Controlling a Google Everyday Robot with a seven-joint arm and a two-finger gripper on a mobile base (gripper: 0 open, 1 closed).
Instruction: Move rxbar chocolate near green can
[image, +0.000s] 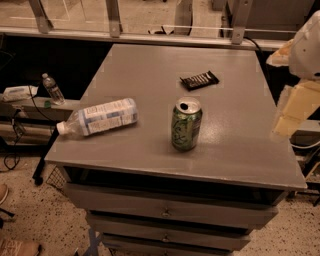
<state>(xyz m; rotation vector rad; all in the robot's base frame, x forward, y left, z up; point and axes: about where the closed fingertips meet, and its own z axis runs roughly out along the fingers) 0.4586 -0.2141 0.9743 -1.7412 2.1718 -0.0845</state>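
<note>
One small snack bar (199, 80) is the thing to move: flat, in a black wrapper with pale lettering, lying on the far right part of the grey surface (145, 65). I judge it light and slightly bendy. Its slick wrapper could slide under a push or slip out of a loose pinch. It sits so low that a grasp from above would have to come right down to the surface. Taking it across its narrow width, near the middle of its length, looks the safest hold.

The green can (186, 124) stands upright nearer the front edge, apart from the bar. With its top opened, it would probably tip easily if bumped. A clear plastic bottle (100, 116) lies on its side to the left, well out of the way.

The end effector (293, 107) hangs beyond the right edge of the surface, well apart from the bar, to its right and nearer the camera. It is fully open.
</note>
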